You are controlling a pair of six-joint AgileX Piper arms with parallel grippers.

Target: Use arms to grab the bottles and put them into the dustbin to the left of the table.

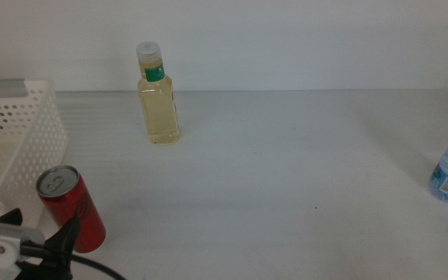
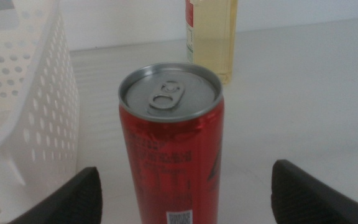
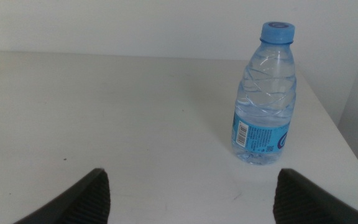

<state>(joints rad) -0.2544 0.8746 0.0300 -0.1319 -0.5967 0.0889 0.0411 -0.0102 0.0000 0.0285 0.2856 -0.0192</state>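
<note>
The surface [image 1: 286,179] carries one dustbin, two bottles and one red can; neither bottle is in the dustbin yet, so the task looks to be at its start, with the first approach under way.

The dustbin [image 1: 22,132], a white perforated basket, stands at the surface's left edge. The yellow bottle [image 1: 158,97] stands upright to the right of the dustbin and farther back, well apart from it. The can [image 1: 72,208] stands upright just in front of the dustbin.

The left gripper [image 2: 182,193] is moving in on the can, jaws spread wide and empty; the can sits between them and the yellow bottle beyond. The next move probably calls for grasping the can.

The water bottle [image 3: 266,96] stands upright far right of the dustbin, near the surface's right edge. The right gripper [image 3: 188,196] faces it, jaws wide apart, holding nothing.
</note>
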